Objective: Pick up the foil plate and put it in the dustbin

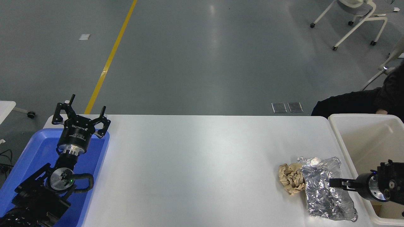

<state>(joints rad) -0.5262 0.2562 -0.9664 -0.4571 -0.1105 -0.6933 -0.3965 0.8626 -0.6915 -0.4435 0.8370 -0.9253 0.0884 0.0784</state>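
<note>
Basically nothing's binned yet: the foil plate (326,190) lies on the table's right, right gripper (334,183) over it, can't tell its opening, dustbin (339,138) waiting just right.

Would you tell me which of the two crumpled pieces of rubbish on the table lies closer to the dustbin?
The foil plate: shiny, silver and the larger piece, lying beside the dustbin. The tan paper ball sits on its far side.
</note>
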